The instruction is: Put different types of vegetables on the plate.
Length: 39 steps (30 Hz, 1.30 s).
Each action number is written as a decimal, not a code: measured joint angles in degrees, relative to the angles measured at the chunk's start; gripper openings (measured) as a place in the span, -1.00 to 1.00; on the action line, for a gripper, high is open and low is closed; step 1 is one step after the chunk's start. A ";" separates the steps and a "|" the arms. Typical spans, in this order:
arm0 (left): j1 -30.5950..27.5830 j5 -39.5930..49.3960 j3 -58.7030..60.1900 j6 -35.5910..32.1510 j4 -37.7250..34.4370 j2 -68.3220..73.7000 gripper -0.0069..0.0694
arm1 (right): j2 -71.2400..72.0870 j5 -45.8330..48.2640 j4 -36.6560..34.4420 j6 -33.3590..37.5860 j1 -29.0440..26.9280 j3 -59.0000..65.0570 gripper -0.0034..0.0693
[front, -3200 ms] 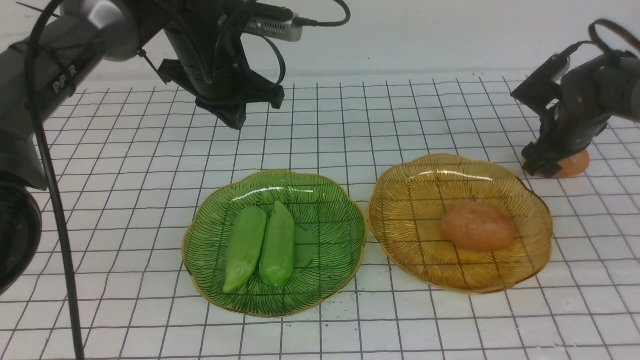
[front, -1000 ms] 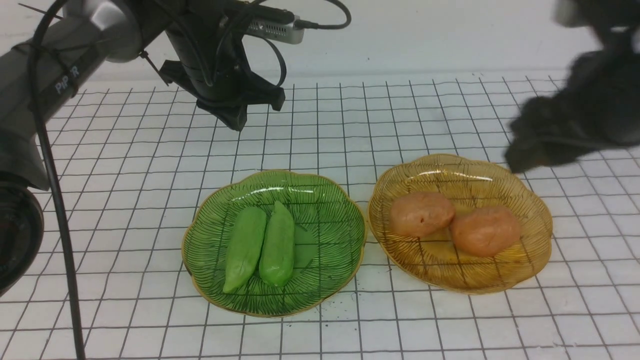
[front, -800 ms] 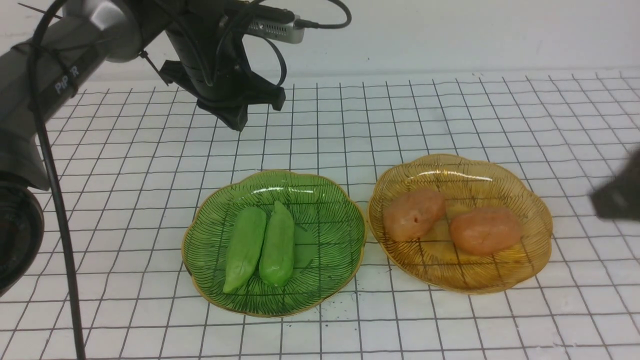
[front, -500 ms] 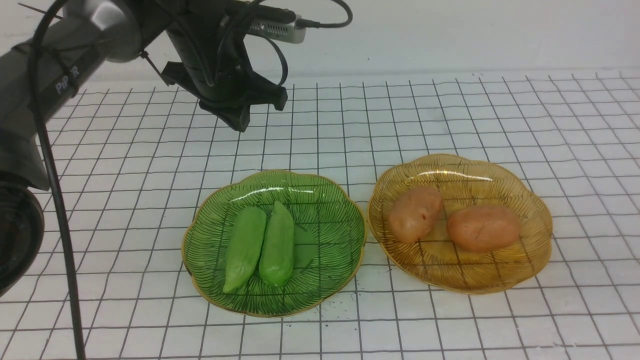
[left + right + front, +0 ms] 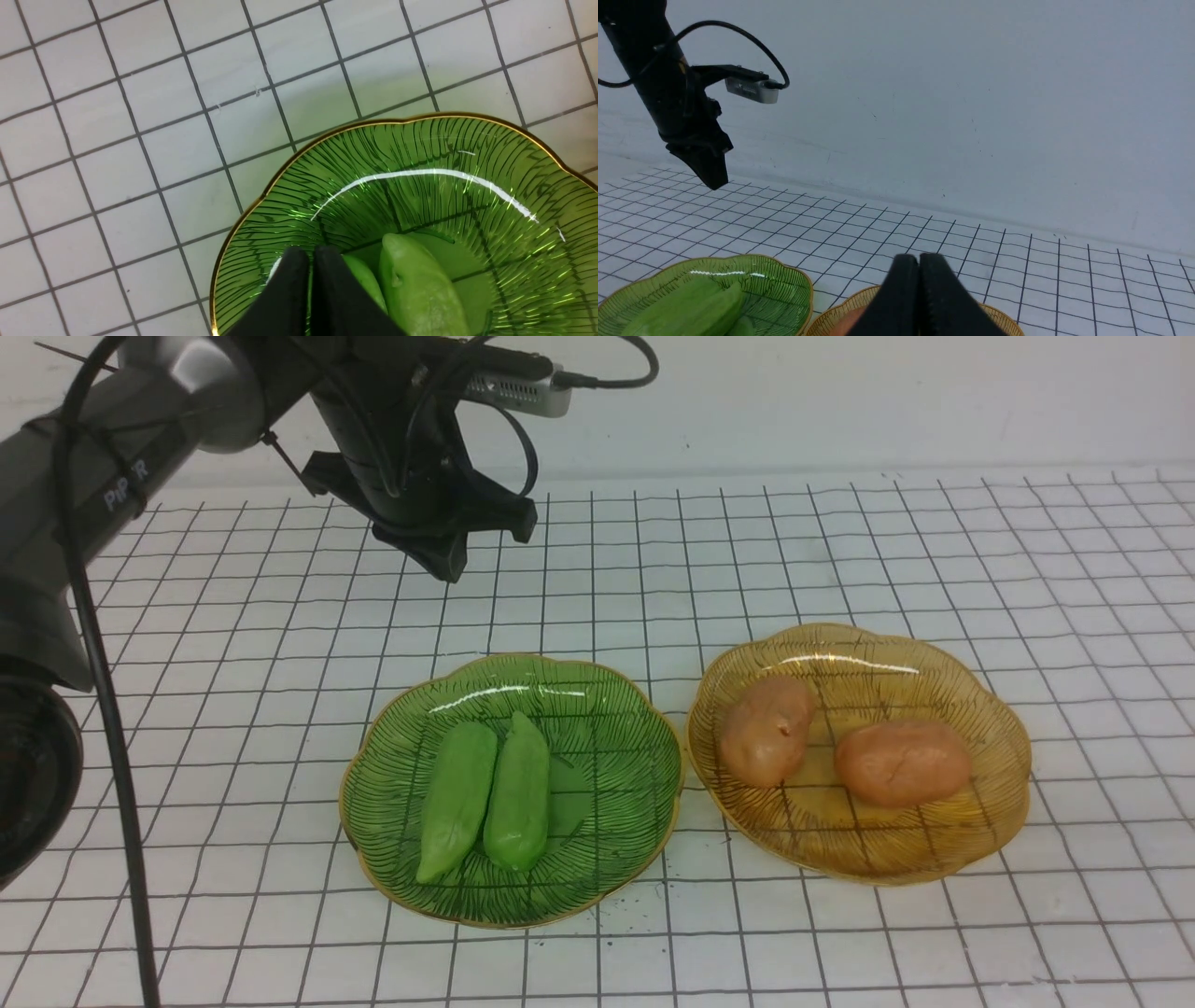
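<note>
With our left hand (image 5: 446, 560) and right hand (image 5: 919, 266) both closed empty, we judge the pods (image 5: 519, 793) on the green plate (image 5: 644, 709) and the lumps (image 5: 902, 763) on the amber plate (image 5: 999, 709), toward the surface's (image 5: 840, 541) near edge, light and smooth, best pinched mid-length.

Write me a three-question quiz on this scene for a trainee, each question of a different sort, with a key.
1. Multiple choice: how many orange-brown potato-like lumps lie on the amber ribbed glass plate? A one, B two, C three.
2. True or false: both light-green tapered pods lie side by side on the green ribbed glass plate.
3. Fill the gap: in its own wrist view, the left tool has its jaws ___ (open or shut).

Key: 1 B. 2 True. 3 shut.
</note>
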<state>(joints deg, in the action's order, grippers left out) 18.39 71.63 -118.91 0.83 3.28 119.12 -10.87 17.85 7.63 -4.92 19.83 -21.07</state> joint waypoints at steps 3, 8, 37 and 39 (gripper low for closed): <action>0.00 0.00 0.00 0.00 0.00 0.00 -0.84 | -0.04 1.41 0.00 0.00 0.00 0.00 -0.94; 0.00 0.00 0.00 0.00 0.00 0.00 -0.84 | -0.06 2.92 0.00 0.00 0.00 0.00 -0.94; 0.00 0.06 0.24 -0.03 -3.28 -11.44 -0.84 | 11.32 4.94 -4.31 -0.04 -15.73 22.12 -0.95; 0.00 0.11 0.93 -0.03 -5.06 -13.61 -0.84 | 11.32 4.89 -4.31 -0.04 -16.57 22.12 -0.95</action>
<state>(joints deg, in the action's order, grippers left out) 18.39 71.74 -117.97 0.80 -1.77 105.51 0.45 22.74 3.32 -4.96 3.26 1.05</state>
